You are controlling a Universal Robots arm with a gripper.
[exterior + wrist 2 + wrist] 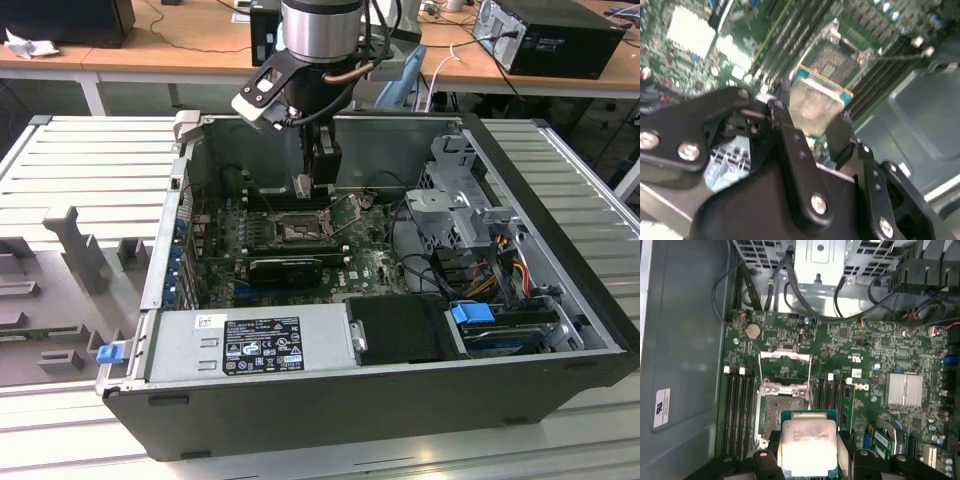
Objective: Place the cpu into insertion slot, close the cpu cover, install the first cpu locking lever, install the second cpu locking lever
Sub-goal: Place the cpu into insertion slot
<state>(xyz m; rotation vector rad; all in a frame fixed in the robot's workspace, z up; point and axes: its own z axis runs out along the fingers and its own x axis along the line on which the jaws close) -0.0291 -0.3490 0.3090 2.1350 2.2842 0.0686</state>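
Note:
The cpu point(809, 440) is a small square chip with a silvery top, and my gripper point(807, 456) is shut on it by two opposite edges. It hangs above the green motherboard point(890, 350), close to the insertion slot point(776, 412) and apart from it. In the second wrist view, black fingers point(840, 137) clamp the cpu point(815, 100) with the insertion slot point(832, 57) beyond. The cpu cover point(785, 357) stands flipped open at the slot's far side. Thin wire levers point(760, 375) are raised beside it. In the exterior view my gripper point(313, 183) hovers just over the insertion slot point(300, 228).
The open computer case point(560, 250) surrounds the board. Black memory slots point(737, 410) flank the socket. A silver heatsink point(905, 390), a bundle of cables point(855, 305), a drive cage point(455, 200) and the power supply point(250, 340) sit nearby. A grey fixture point(75, 250) lies outside the case.

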